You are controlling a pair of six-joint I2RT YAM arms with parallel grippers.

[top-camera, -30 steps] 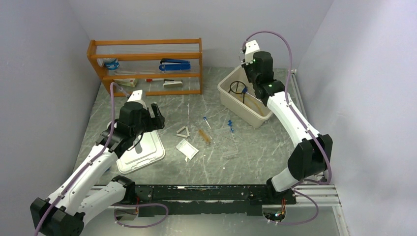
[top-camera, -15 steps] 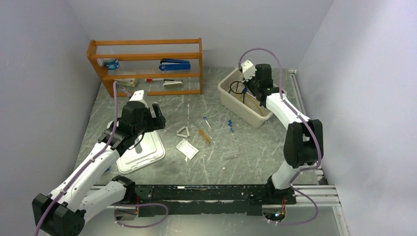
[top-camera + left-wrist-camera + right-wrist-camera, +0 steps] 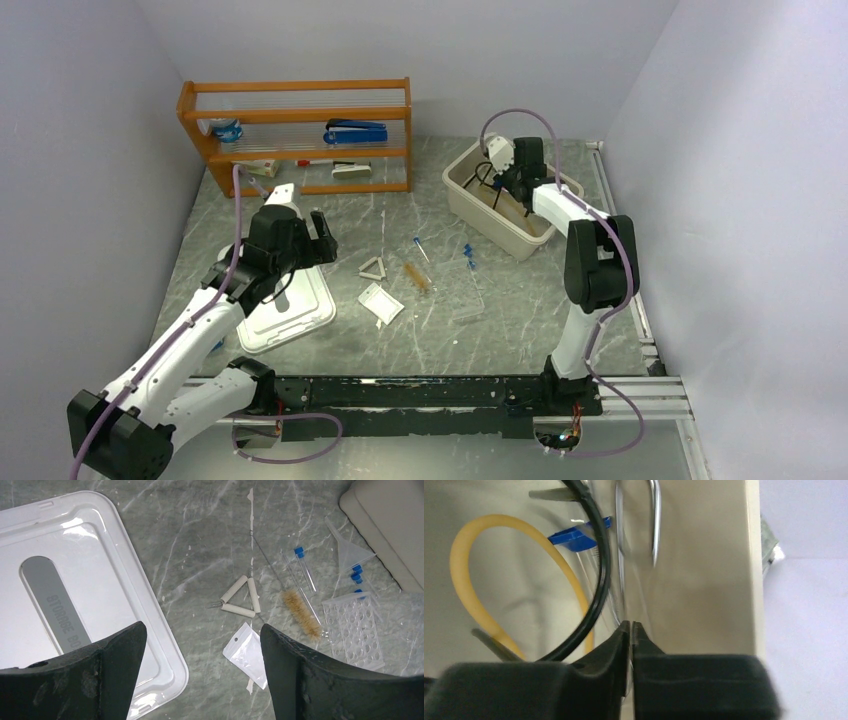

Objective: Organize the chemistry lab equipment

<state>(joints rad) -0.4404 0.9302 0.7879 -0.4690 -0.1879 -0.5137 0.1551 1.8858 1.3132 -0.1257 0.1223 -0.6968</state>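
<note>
Two arms are reaching over a grey marbled table point(image 3: 200, 540). The left fingers point(image 3: 117, 655) are hovering wide open and empty above a white lid point(image 3: 115, 555) embossed "STORAGE BO", the rest hidden. A triangle point(image 3: 240, 597), paper packet point(image 3: 247, 655), blue-capped tubes point(image 3: 305, 567) and clear rack point(image 3: 352, 630) are lying beside it. The right arm is bending sharply into a beige bin point(image 3: 704, 580). The right fingers point(image 3: 621, 640) are pressing shut by amber tubing point(image 3: 459, 570), a black tripod ring point(image 3: 600, 580) and metal tongs point(image 3: 655, 525). I cannot tell whether they are holding anything.

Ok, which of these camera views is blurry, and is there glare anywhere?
Right wrist: soft throughout, the metal tongs smeared, the dark right pincer a fuzzy mass up close. Left wrist: sharp, with glare patches on the white lid. Top external: even light, soft shadows, the small items tiny.
</note>
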